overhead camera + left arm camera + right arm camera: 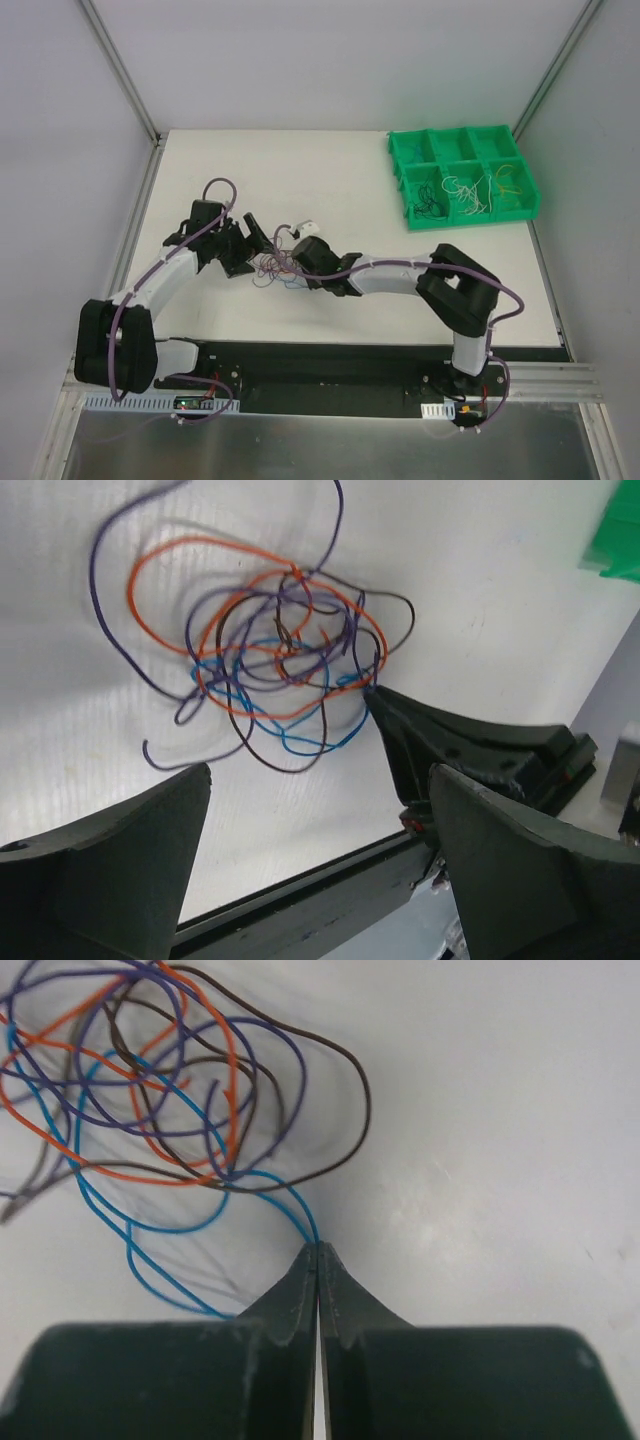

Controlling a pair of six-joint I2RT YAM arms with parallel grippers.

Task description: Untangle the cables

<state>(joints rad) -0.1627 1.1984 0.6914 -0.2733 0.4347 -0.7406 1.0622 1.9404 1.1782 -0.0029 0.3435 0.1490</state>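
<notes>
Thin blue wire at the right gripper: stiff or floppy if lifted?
Probably floppy: the thin blue wire lies in loose curls. It weaves through orange and purple wire loops, so the right gripper would likely drag them along.

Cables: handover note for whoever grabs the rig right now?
Grippers: the right gripper has its jaws shut on the blue cable at the tangle's edge. The left gripper has its jaws open and empty, and hovers beside the tangle.
Where: purple, orange, blue and dark wires lie knotted mid-table between the arms.
Done: a few sorted wires lie in the green tray at the far right.
Left: draw the blue cable free, probably with the left gripper pinning the rest, then separate the others.
</notes>
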